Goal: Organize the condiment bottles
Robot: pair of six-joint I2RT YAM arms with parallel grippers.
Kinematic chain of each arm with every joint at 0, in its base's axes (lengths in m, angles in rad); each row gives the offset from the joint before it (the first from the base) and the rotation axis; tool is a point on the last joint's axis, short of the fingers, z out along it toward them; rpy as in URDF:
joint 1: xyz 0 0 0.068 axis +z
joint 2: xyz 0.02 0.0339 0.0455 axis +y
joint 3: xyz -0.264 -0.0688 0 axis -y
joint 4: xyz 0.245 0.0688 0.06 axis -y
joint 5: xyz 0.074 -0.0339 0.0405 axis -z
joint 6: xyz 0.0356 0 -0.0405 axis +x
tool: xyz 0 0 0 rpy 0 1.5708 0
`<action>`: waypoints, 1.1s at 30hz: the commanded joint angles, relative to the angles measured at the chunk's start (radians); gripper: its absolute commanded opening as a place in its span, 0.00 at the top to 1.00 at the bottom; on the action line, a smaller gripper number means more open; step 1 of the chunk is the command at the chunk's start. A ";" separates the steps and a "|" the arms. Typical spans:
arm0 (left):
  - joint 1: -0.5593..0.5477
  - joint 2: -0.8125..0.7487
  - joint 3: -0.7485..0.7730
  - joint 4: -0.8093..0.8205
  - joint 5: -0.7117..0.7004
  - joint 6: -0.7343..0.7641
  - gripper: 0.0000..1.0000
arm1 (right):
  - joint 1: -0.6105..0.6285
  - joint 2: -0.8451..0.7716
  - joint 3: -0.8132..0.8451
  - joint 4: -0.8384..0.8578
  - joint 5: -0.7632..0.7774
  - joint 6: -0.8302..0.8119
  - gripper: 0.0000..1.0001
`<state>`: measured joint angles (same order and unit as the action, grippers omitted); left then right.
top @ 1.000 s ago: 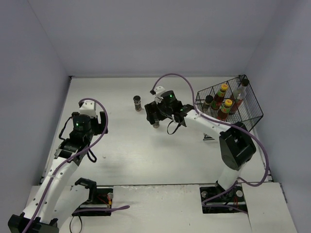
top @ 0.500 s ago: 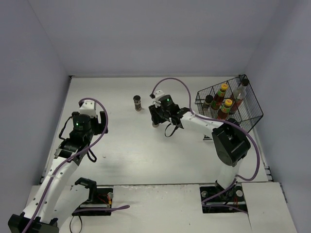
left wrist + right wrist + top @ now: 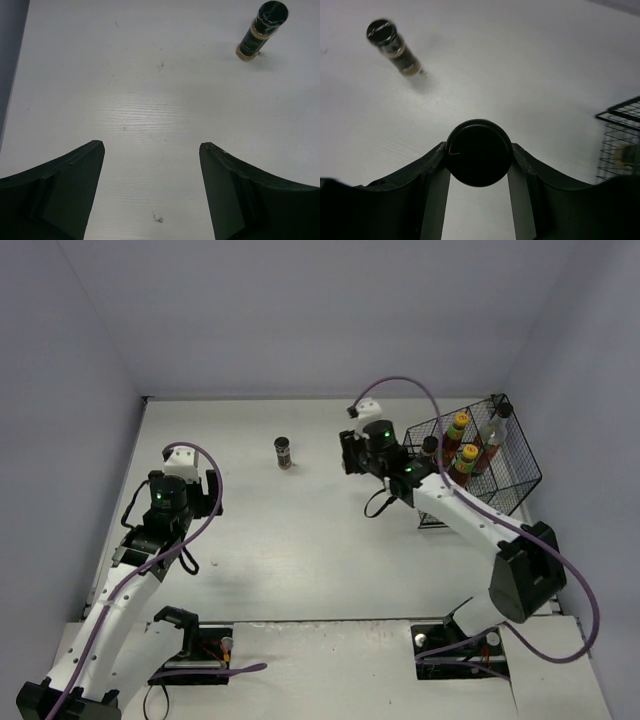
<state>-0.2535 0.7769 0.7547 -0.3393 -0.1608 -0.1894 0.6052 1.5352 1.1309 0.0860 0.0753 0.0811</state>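
Note:
In the right wrist view my right gripper (image 3: 478, 149) is shut on a short dark spice jar (image 3: 478, 162), gripping its round black lid from both sides, lifted above the table. Seen from the top, the right gripper (image 3: 350, 453) hangs just left of the black wire basket (image 3: 520, 475). In the basket stand two yellow-capped sauce bottles (image 3: 459, 426) (image 3: 466, 460), a tall clear bottle (image 3: 494, 430) and a dark jar (image 3: 429, 447). Another spice jar (image 3: 284, 452) (image 3: 395, 45) (image 3: 260, 31) stands alone on the table. My left gripper (image 3: 151, 150) (image 3: 212, 492) is open over bare table.
The basket's corner (image 3: 620, 120) shows at the right edge of the right wrist view. Grey walls close the table on the left, far and right sides. Both arm bases sit at the near edge.
The right gripper shut on the spice jar at mid-table, lifted it, and carried it right and farther back toward the basket. The left arm has not moved.

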 commanded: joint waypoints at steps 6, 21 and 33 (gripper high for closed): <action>-0.004 -0.001 0.018 0.054 0.009 0.005 0.23 | -0.182 -0.230 0.006 -0.125 0.148 0.085 1.00; -0.004 0.005 0.018 0.054 0.007 0.005 0.23 | -0.412 -0.284 -0.108 -0.172 0.109 0.172 1.00; -0.004 0.007 0.017 0.054 0.010 0.004 0.23 | -0.459 -0.190 -0.168 -0.049 0.072 0.169 1.00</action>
<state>-0.2543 0.7773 0.7547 -0.3393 -0.1570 -0.1894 0.1555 1.3170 0.9623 -0.0868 0.1562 0.2401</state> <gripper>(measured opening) 0.771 0.453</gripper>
